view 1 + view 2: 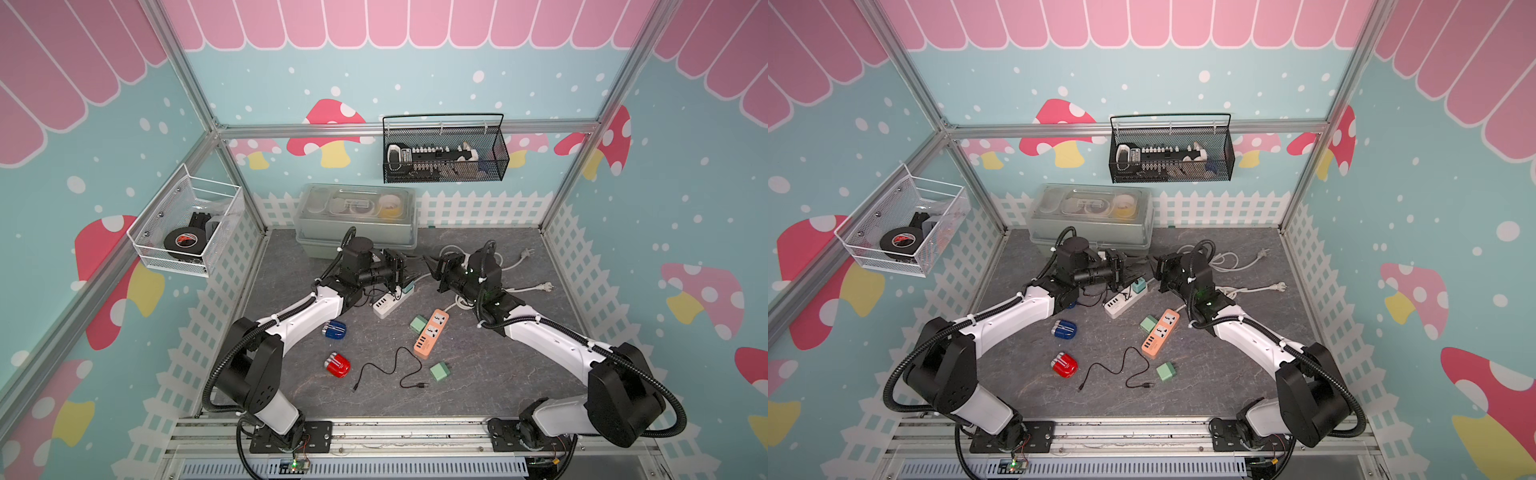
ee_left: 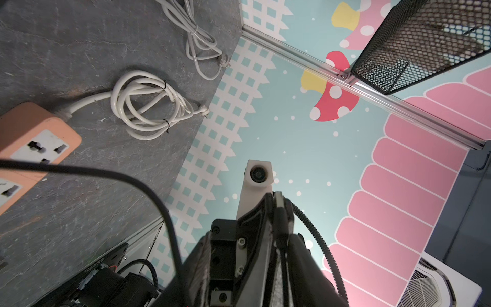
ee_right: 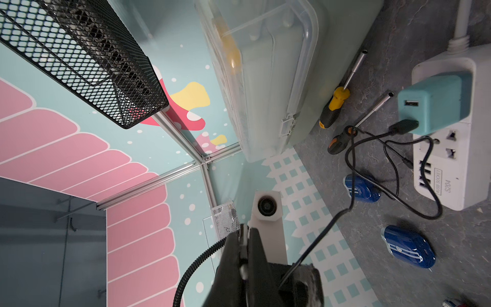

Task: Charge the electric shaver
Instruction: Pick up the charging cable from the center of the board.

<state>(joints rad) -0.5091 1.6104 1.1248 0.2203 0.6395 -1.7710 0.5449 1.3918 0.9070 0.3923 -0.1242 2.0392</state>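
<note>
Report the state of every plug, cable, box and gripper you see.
teal adapter, plugged into white power strip.
charging cable, plugged into teal adapter.
orange power strip, unplugged, cord coiled.
storage box, lid shut.
right gripper, shut on charging cable.
left gripper, open or shut unclear.

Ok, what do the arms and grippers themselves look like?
Both the left arm and the right arm have white link shells and bulky black joint housings. Black ribbed conduit is fastened along each with white zip ties. The left gripper and right gripper are black. Small green lights glow on the right arm.
</note>
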